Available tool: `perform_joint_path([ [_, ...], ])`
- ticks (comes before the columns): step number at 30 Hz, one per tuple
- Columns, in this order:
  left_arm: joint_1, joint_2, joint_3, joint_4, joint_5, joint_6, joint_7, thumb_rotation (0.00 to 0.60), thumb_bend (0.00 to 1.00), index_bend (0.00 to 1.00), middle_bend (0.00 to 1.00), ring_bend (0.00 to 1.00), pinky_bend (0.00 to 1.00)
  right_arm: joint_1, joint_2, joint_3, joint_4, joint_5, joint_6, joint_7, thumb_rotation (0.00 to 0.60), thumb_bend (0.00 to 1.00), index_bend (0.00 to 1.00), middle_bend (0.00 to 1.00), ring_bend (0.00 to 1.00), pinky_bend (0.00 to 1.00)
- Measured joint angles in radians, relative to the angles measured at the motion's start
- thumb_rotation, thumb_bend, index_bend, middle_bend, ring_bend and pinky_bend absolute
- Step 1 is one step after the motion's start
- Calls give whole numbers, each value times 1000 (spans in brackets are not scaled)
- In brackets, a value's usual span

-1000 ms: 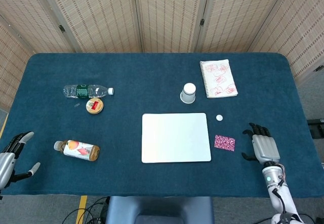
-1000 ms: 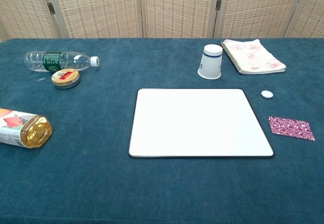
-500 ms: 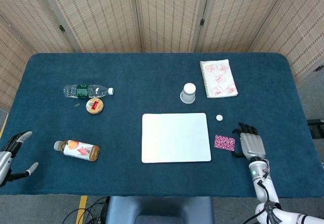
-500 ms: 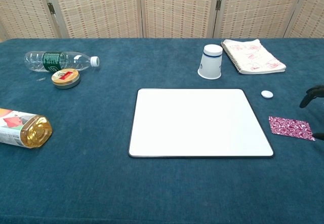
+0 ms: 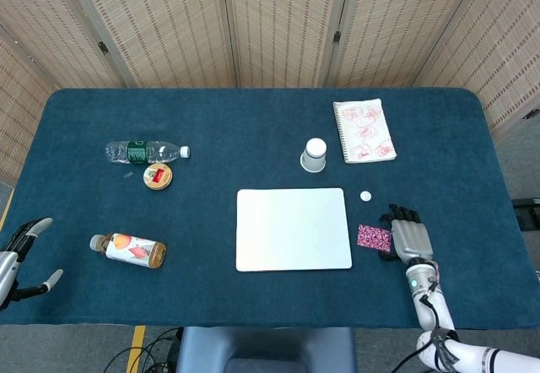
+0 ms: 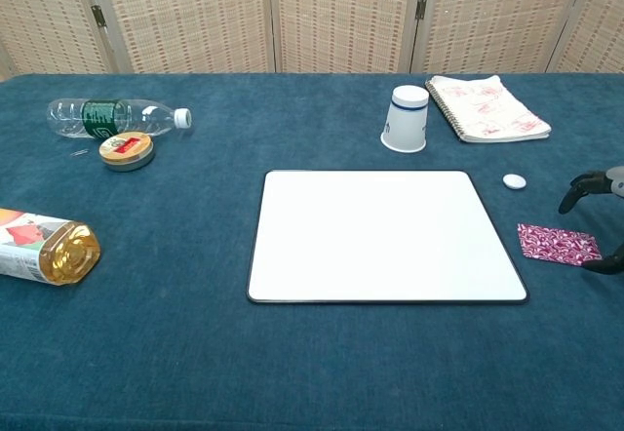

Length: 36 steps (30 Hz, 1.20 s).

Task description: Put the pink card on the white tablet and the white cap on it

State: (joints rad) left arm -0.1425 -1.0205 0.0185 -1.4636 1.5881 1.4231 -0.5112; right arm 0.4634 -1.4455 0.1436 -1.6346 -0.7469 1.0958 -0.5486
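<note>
Leftmost, my left hand (image 5: 18,256) hangs open at the table's edge, near the juice bottle (image 5: 128,249). Centre: white tablet (image 5: 293,229), paper cup (image 5: 314,155) at its 12 o'clock. White cap (image 5: 365,195) and pink card (image 5: 374,237) lie at its 3 o'clock; my right hand (image 5: 408,238), fingers spread, sits beside the card.

Woven folding screen (image 5: 278,27) behind, blue-covered table (image 5: 253,120), grey floor (image 5: 84,348)

No legible txt: bottle labels (image 6: 100,116), tin lid (image 6: 127,145), notebook (image 6: 485,106) print too small.

Matt blue cloth covers the table (image 5: 253,120); the white tablet (image 5: 293,229) looks smooth.
</note>
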Motion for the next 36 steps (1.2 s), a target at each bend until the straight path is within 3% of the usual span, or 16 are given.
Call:
perform_joint_path([
  [36,3,2,0,14,-16,0,-24,600,340,1,97,72,231,52,-52,-22,63,22,-26,10,600,177,400,98,0,0],
])
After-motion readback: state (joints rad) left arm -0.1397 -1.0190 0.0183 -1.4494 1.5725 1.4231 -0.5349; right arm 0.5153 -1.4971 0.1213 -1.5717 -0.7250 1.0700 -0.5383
